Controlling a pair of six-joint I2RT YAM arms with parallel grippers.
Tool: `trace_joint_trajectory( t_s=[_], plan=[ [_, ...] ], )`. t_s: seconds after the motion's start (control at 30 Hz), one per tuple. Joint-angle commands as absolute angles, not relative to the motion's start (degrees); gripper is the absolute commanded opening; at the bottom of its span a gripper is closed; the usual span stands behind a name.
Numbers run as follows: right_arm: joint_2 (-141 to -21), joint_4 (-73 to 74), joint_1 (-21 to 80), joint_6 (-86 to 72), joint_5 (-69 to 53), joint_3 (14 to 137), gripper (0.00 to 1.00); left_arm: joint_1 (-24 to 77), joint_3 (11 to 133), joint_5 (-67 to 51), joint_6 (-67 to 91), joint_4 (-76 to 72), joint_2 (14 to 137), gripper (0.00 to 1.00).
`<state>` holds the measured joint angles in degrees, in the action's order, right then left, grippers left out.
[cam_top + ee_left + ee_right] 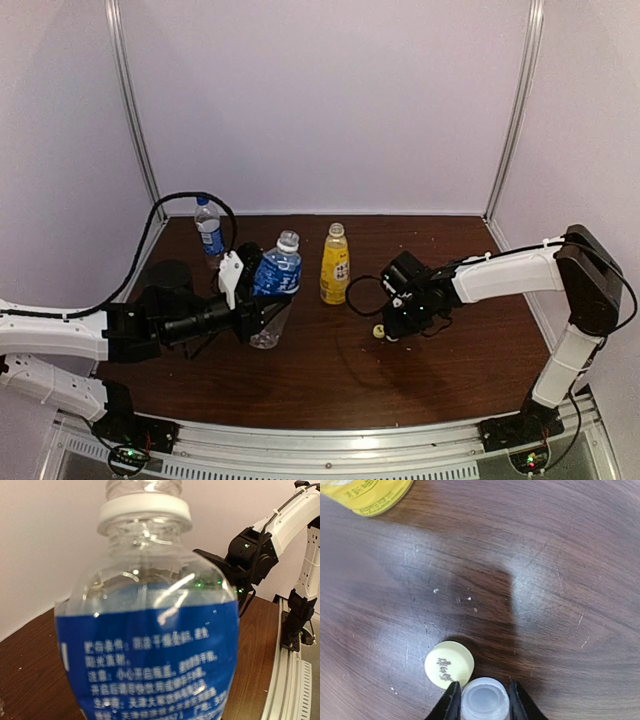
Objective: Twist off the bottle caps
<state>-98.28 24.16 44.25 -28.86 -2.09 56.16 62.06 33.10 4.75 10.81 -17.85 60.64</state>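
Our left fingers (232, 280) clamp the tall clear bottle (278, 272). Our right fingers (451, 705) pinch the white cap (485, 700), just beside the yellow cap (449, 664).

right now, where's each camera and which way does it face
top external: above and behind, looking down at the table; both arms show.
left wrist: level, close on the clear bottle; only the right arm shows.
right wrist: straight down; right claw grips the white cap.
shared: yellow cap, top and right wrist.
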Motion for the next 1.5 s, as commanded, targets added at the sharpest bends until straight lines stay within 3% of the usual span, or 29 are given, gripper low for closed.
trace_joint_trajectory(
  t_s=[0.0, 0.17, 0.37, 0.6, 0.77, 1.13, 1.47],
  plan=[
    [-97.8, 25.5, 44.0, -28.0, -0.4, 56.4, 0.38, 61.8, 32.3, 6.1, 9.6, -19.1, 60.3, 0.3],
    [-94.7, 27.0, 44.0, -27.8, 0.7, 56.4, 0.56, 61.7, 32.4, 6.2, 9.6, -19.2, 60.6, 0.29],
    [-85.1, 26.6, 45.1, -24.9, 0.3, 56.2, 0.7, 61.7, 31.5, 6.3, 9.6, -19.9, 60.1, 0.29],
    [-71.8, 16.8, 48.5, -21.2, -12.0, 57.9, 0.86, 61.6, 29.5, 1.8, 9.8, -23.9, 60.4, 0.32],
    [-71.3, 13.0, 50.4, -20.7, -20.4, 64.5, 0.92, 61.7, 29.0, -5.8, 9.0, -27.1, 61.8, 0.33],
    [-83.8, 17.8, 56.4, -16.3, -26.4, 82.1, 0.92, 61.6, 31.5, -10.0, 7.9, -26.6, 63.6, 0.37],
    [-87.5, 22.0, 59.5, -14.4, -27.7, 85.8, 0.72, 61.7, 31.6, -5.5, 8.2, -24.9, 63.3, 0.37]
  ],
)
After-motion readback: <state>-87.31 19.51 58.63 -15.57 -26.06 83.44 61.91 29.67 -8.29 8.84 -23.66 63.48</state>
